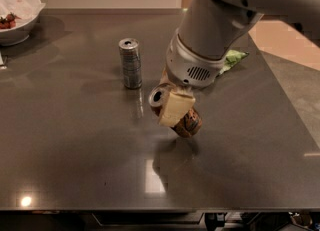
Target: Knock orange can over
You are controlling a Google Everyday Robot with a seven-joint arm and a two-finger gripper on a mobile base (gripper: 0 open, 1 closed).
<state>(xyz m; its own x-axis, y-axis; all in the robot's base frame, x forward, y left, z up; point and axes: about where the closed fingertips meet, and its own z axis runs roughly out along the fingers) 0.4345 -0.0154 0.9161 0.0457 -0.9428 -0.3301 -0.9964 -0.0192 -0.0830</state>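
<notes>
The claw (174, 113) hangs over the middle of the dark surface (75, 145), pinching the orange can (190, 123). One cream finger (175, 107) lies across the can's near side; the other is hidden behind the can. The can is steeply tilted, with its silver top and pull-tab hole pointing up and left of the claw and its copper base down and to the right. I cannot tell whether the base touches the surface or hangs just clear of it. A dim reflection lies just below it.

Left of the claw and a little farther back stands a slim silver-grey can (130, 63), upright and apart from both the tilted can and the finger. It is the nearest thing, with only bare surface between it and the claw.

Directly above the claw, the pale round wrist housing (196, 67) with its small vent grille covers the claw's upper part. The thick arm rises from there and leaves by the top right corner.

Behind the arm, up and to the right of the claw, a green crumpled thing (233, 58) peeks out. Most of it is covered by the arm, so what it is stays unclear.

Far to the upper left, well apart from the claw, sits a white bowl (20, 27) — cut off by the edge, with something reddish (6, 21) inside that is too small to name.
</notes>
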